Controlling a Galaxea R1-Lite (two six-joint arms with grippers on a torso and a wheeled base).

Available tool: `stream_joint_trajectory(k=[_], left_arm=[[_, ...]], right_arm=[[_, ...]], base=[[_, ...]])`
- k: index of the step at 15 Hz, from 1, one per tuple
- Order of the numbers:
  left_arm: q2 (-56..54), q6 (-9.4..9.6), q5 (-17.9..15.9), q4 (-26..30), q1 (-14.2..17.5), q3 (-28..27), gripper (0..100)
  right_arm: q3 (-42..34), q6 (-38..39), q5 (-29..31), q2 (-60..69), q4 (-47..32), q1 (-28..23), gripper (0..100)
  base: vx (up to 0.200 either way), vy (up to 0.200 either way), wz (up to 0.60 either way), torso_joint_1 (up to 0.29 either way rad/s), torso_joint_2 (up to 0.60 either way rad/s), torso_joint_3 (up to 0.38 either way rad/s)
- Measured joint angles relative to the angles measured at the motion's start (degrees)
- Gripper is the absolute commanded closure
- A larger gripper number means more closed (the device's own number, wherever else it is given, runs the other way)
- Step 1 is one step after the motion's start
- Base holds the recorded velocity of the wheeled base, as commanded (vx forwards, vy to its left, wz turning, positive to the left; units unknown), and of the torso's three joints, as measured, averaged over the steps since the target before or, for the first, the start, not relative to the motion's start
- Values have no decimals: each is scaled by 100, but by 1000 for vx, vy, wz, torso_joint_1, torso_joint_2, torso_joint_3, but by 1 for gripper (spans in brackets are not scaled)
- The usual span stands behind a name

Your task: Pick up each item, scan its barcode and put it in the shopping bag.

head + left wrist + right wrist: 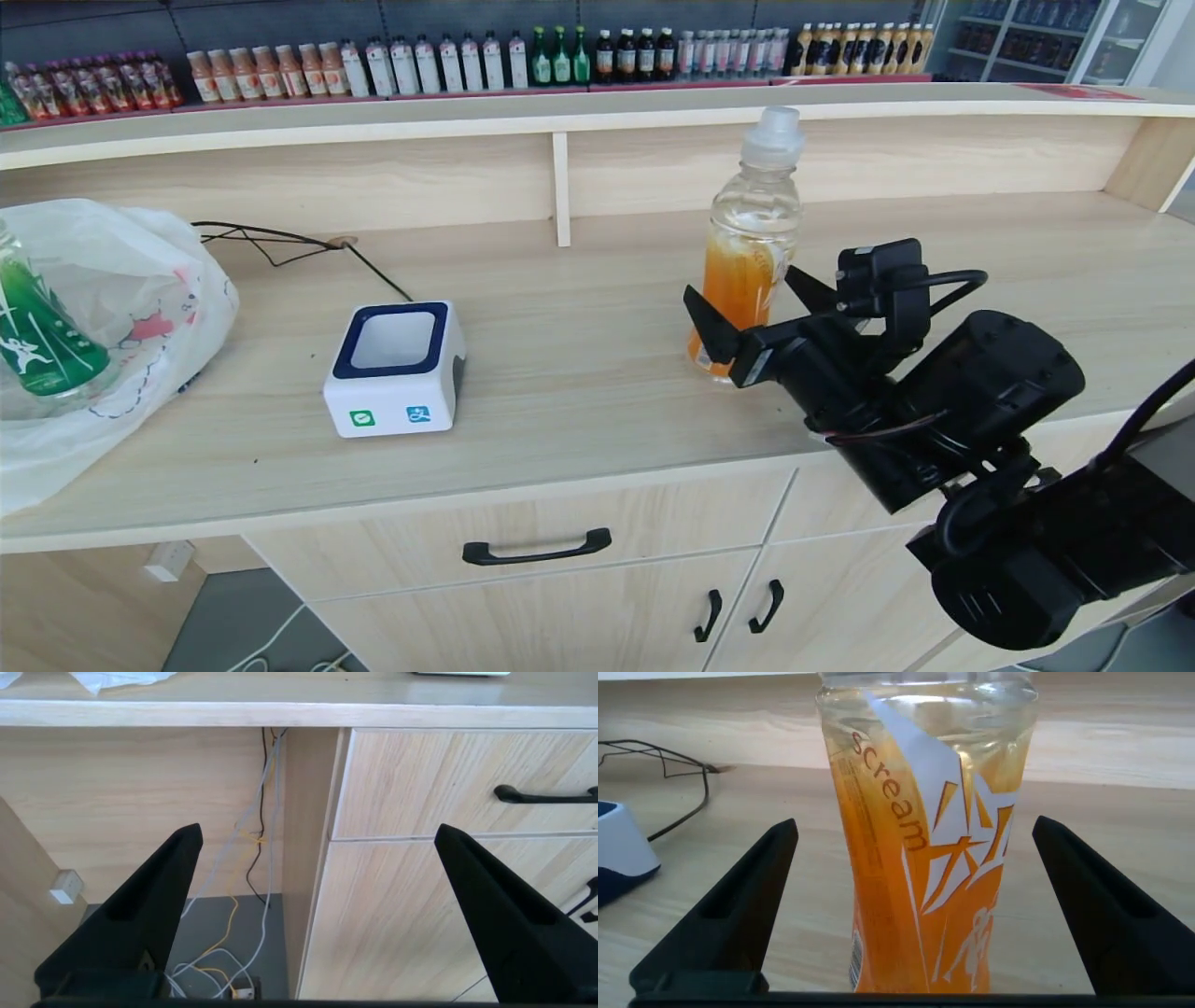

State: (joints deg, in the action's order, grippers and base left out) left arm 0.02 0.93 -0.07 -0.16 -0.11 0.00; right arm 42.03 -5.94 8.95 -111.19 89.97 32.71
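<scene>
The right gripper (742, 289), the nearer arm, has its jaws wide open and empty, flanking the upright bottle (756, 215), which stands on the tabletop (579, 355) at their twelve o'clock.

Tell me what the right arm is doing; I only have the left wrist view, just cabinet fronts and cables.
Observer: The right gripper is open around the lower half of the orange drink bottle, which stands upright on the counter.
Operator: Are the fingers touching it?
Observer: No. In the right wrist view the fingers stand apart from the bottle on both sides.
Operator: Is anything bagged?
Observer: Yes, a green bottle sits inside the plastic shopping bag at the counter's left end.
</scene>
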Motion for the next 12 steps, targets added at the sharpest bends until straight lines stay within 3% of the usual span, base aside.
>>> stream_joint_trajectory(k=[10, 12], left_arm=[[0, -6, -2, 16, 4, 0, 0], [0, -13, -2, 16, 1, 0, 0]], right_arm=[[179, -205, -134, -5, -5, -179, 0], [286, -205, -140, 44, -367, -165, 0]], base=[[0, 0, 0, 0, 0, 0], [0, 0, 0, 0, 0, 0]])
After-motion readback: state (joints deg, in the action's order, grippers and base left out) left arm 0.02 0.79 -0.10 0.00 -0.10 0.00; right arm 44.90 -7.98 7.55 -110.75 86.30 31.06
